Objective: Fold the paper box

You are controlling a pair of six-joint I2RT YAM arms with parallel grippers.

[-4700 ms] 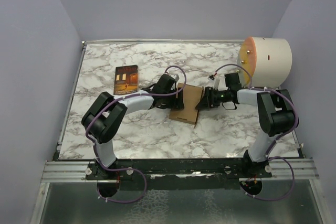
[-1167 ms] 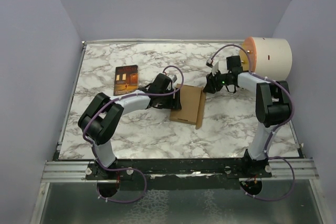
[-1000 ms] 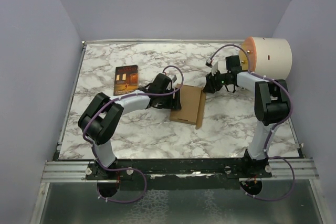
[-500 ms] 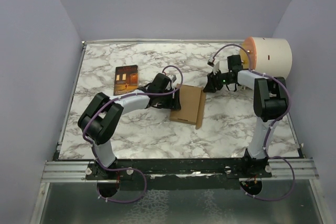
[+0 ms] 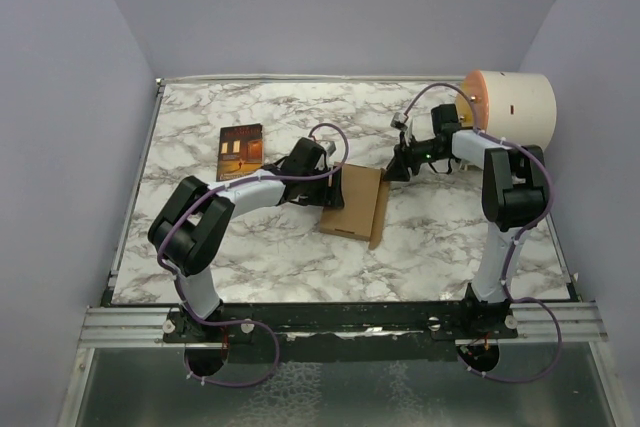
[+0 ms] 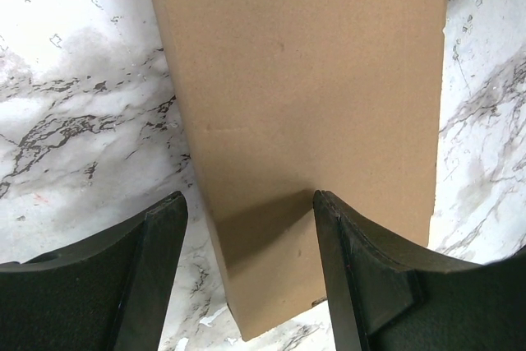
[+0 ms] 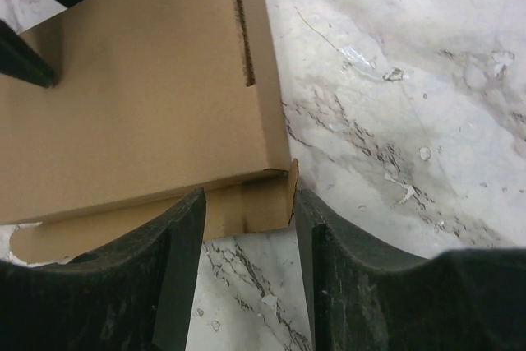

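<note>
Both sets of jaws stand apart: the left gripper (image 6: 246,199) straddles the 10 o'clock edge of the paper box (image 5: 352,202), likely steadying it, while the right gripper (image 7: 246,203) hovers at its 1 o'clock corner.

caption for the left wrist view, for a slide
Left claw open over one end of the paper box on the marble table

White marble-patterned worktop (image 5: 200,127), grey veins all over. Near the middle, the paper box (image 5: 355,200) lies flat, plain brown cardboard. Farther back and to the left, a dark book (image 5: 240,151) with an orange cover picture. Far right corner: a large cream cylinder (image 5: 508,117) on its side.
</note>
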